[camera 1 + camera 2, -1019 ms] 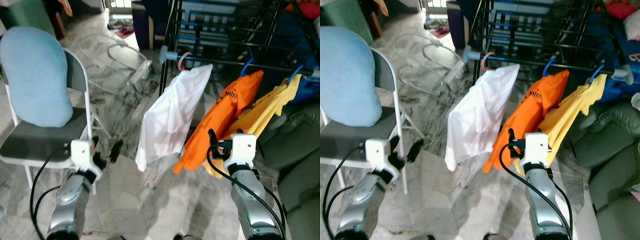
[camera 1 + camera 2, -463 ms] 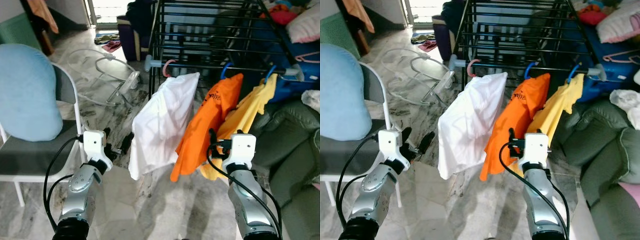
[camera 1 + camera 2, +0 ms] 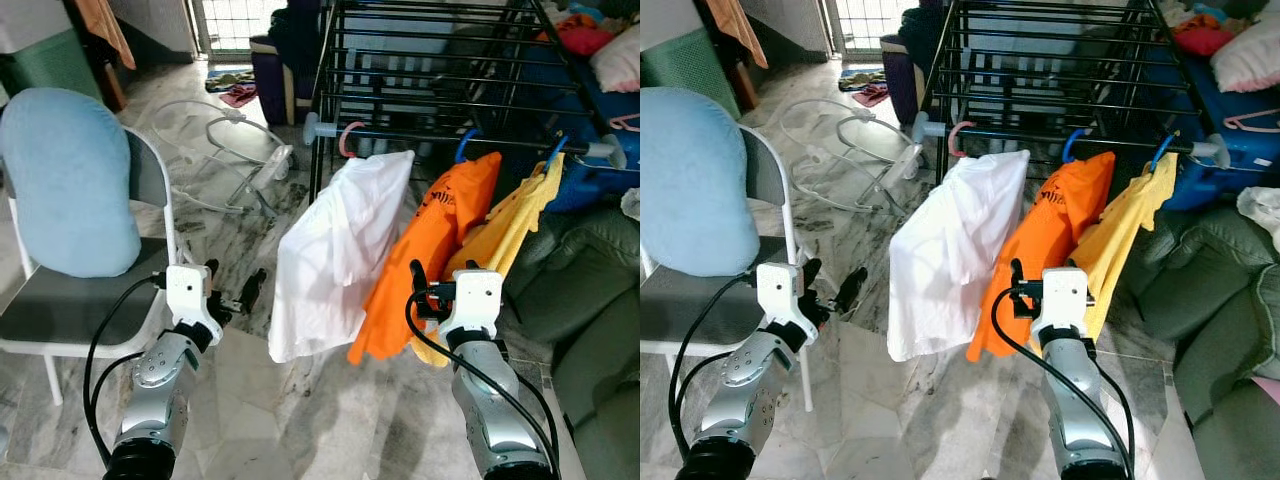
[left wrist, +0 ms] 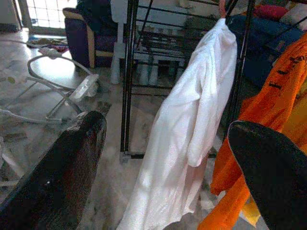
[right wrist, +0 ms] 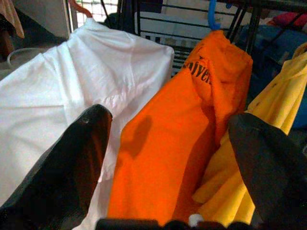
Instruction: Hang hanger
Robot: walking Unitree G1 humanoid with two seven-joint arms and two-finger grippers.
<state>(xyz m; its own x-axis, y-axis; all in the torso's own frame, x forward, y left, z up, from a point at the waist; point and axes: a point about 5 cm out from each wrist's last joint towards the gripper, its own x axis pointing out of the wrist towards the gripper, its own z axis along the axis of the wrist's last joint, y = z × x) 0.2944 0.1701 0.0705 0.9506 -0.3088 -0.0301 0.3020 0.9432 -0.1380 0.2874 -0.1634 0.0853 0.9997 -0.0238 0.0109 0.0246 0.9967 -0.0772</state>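
three hung shirts (image 3: 340,255), three hangers (image 3: 349,137), one chair (image 3: 95,300), one rack (image 3: 440,80)

Head stereo looks down; wrist views, perhaps nearer, share white shirt (image 4: 192,139).

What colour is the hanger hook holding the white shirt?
Pink hanger hook, clearest in the left eye view.

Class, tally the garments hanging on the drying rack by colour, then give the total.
White garment: 1
Orange garment: 1
Yellow garment: 1
Total: 3
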